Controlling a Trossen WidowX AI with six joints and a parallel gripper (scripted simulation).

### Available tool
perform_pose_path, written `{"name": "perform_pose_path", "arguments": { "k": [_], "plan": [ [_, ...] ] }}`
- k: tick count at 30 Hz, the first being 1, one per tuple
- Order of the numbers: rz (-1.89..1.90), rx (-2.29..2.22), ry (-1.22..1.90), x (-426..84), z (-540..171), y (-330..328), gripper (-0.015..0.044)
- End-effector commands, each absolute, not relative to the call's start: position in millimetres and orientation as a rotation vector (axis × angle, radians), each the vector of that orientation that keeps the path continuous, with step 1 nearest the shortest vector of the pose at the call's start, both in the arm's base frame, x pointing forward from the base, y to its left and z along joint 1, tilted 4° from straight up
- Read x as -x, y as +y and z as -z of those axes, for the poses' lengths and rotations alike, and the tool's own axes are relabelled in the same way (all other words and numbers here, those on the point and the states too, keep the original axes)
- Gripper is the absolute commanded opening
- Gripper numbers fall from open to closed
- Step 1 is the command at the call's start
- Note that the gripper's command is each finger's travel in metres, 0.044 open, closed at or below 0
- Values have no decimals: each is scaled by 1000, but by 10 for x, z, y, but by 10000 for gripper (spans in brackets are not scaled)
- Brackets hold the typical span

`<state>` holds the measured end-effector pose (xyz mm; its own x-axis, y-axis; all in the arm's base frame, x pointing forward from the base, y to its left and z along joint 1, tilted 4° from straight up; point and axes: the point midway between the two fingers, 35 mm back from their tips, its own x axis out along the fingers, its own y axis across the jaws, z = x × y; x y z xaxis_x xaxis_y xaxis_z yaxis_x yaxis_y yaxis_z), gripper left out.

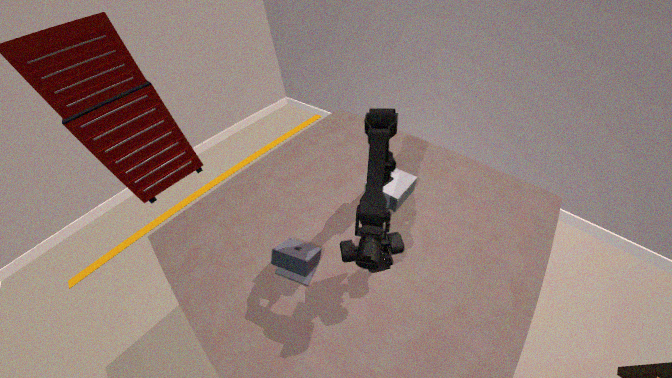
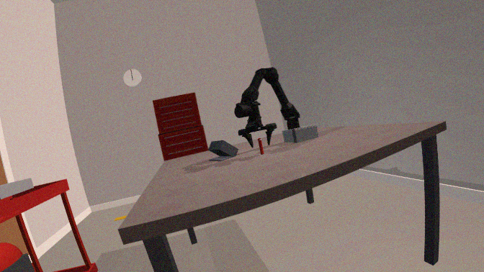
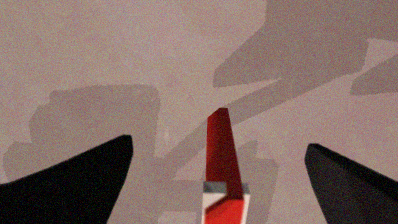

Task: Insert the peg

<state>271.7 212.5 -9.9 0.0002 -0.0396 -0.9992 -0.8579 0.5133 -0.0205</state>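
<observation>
Red peg (image 2: 261,146) (image 3: 223,155) (upright) between open black fingers (image 2: 269,138).

Top cam: high up, looks steeply down on table (image 1: 465,240) (image 2: 288,169), kinda tilted, pretty far back. Arm (image 1: 377,170) (image 2: 281,91) near middle, red cabinet (image 1: 125,145) (image 2: 181,113) at 10 o'clock, sloped block (image 1: 295,262) (image 2: 222,148) at 7.

Exterior cam: lower, well back off table's near edge, looks across tabletop, horizon crooked too. Wall clock (image 2: 132,78) at 10 o'clock. Shares table, arm, cabinet and block with top.

Wrist cam: super close, looks down past fingers (image 2: 248,139) at 8 and 4 o'clock. Shares those plus peg (image 2: 261,147) (image 3: 220,150) with exterior.
</observation>
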Motion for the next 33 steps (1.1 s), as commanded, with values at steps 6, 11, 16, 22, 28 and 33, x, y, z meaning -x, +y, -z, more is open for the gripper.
{"name": "perform_pose_path", "arguments": {
  "k": [6, 11, 16, 22, 28, 33],
  "plan": [
    [-777, 833, 1436, -2718, 96, 2127, 204],
    [-777, 833, 1436, -2718, 96, 2127, 72],
    [-777, 833, 1436, -2718, 96, 2127, 0],
    [-777, 833, 1436, -2719, 88, 2128, 0],
    [-777, 836, 1437, -2732, -111, 2149, 0],
    [-777, 839, 1438, -2724, -393, 2160, 0]
  ]
}}
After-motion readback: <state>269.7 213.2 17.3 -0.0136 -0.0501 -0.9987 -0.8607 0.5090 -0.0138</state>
